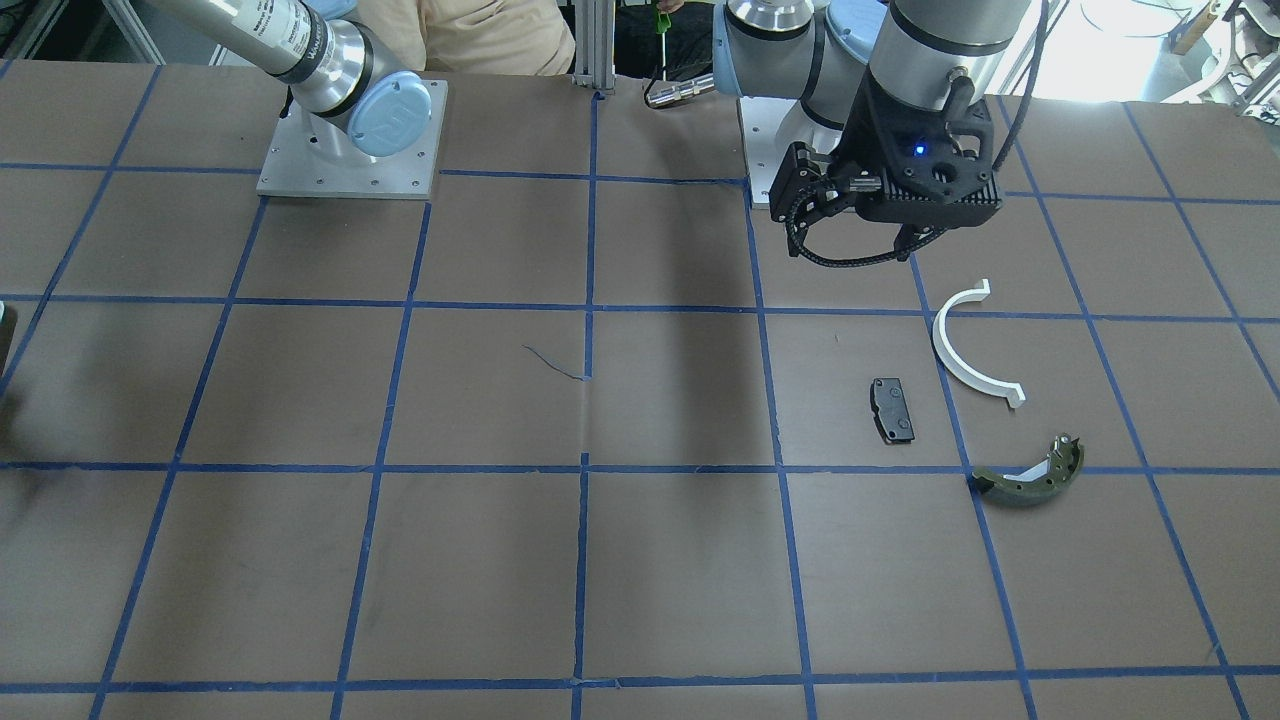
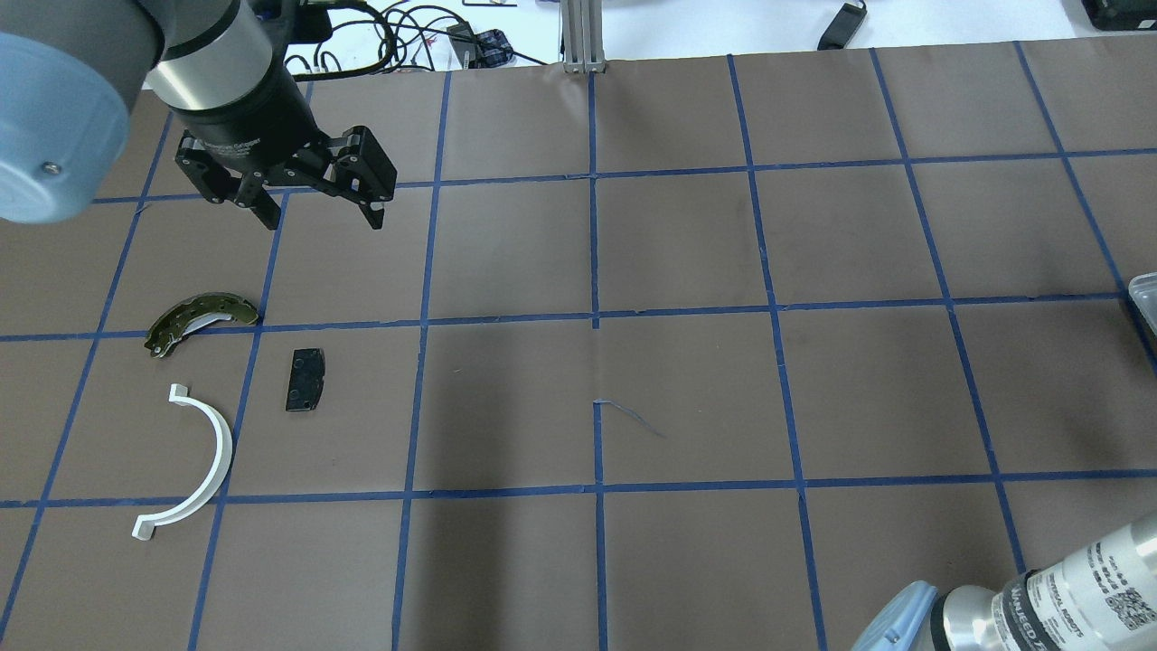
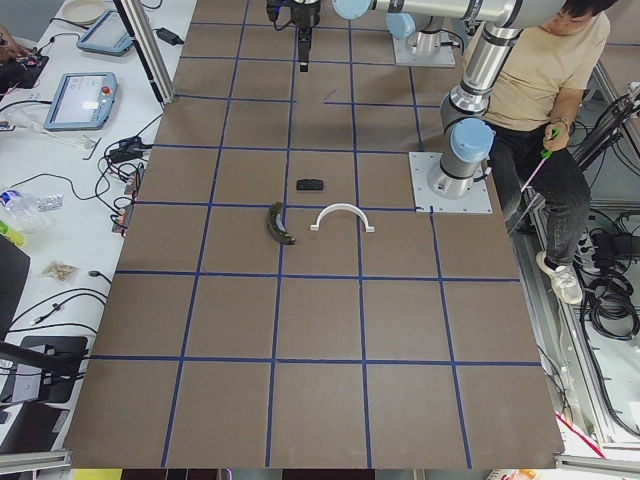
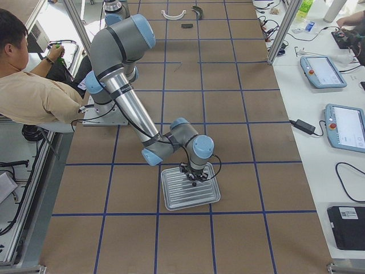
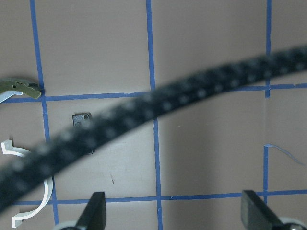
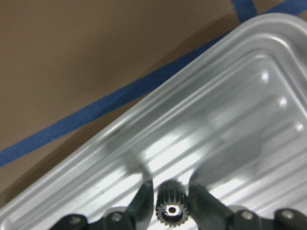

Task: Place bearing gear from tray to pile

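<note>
The bearing gear [image 6: 169, 208], small, dark and toothed, sits between my right gripper's fingertips [image 6: 146, 191] just over the ribbed silver tray [image 6: 230, 96]. My right gripper [image 4: 193, 174] is low inside the tray [image 4: 174, 197] and closing on the gear. The tray shows only as a sliver in the overhead view [image 2: 1143, 297]. The pile lies on the table's left side: a white half-ring [image 2: 212, 452], a black pad [image 2: 305, 380] and an olive brake shoe [image 2: 199, 316]. My left gripper [image 2: 323, 220] hangs open and empty above the table, beyond the pile.
The table is brown with a blue tape grid. A dotted black cable [image 5: 158, 103] crosses the left wrist view. A seated person [image 4: 28, 85] is behind the robot's bases. Screens and cables [image 4: 331, 74] lie on the side benches.
</note>
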Controlling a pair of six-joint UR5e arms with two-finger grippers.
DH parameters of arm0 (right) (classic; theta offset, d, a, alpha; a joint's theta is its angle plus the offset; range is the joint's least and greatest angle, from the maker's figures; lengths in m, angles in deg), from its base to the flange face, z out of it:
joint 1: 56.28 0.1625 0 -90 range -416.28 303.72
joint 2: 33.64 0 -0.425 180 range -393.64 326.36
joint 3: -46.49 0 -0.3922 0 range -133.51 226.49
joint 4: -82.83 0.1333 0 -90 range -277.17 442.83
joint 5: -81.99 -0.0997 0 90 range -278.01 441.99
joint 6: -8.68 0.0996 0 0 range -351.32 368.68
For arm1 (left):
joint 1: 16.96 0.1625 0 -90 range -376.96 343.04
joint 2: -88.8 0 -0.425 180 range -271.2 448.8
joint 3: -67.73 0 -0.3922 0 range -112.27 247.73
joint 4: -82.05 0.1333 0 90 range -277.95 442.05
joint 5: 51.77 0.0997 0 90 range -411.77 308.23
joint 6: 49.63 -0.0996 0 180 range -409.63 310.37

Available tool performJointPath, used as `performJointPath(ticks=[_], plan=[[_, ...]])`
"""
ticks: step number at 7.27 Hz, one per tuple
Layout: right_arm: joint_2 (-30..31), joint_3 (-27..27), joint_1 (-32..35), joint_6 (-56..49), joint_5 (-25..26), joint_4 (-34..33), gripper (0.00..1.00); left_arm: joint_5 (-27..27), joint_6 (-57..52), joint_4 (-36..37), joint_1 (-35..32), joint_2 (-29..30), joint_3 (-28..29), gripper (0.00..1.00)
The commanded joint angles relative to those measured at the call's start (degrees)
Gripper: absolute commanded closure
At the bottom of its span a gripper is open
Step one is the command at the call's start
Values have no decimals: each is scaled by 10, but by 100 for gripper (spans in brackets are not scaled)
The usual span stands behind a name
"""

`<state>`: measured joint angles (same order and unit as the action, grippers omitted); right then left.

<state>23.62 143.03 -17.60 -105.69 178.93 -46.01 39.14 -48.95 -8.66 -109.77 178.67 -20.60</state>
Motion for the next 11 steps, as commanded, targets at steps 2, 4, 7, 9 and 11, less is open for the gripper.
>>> performJointPath(ticks=[2,4,7,9,11], plan=[[0,1,0,6,0,1,73,1,-1,0,0,0,0,0],[3,0,0,12,1,2,80,1,-1,0,1,0,0,0],[25,9,1,54,2,10,93,1,-2,0,1,1,0,0],[74,37,11,115,-30,32,99,1,-3,0,1,2,0,0],[124,63,93,244,-59,34,100,1,-3,0,1,2,0,0]])
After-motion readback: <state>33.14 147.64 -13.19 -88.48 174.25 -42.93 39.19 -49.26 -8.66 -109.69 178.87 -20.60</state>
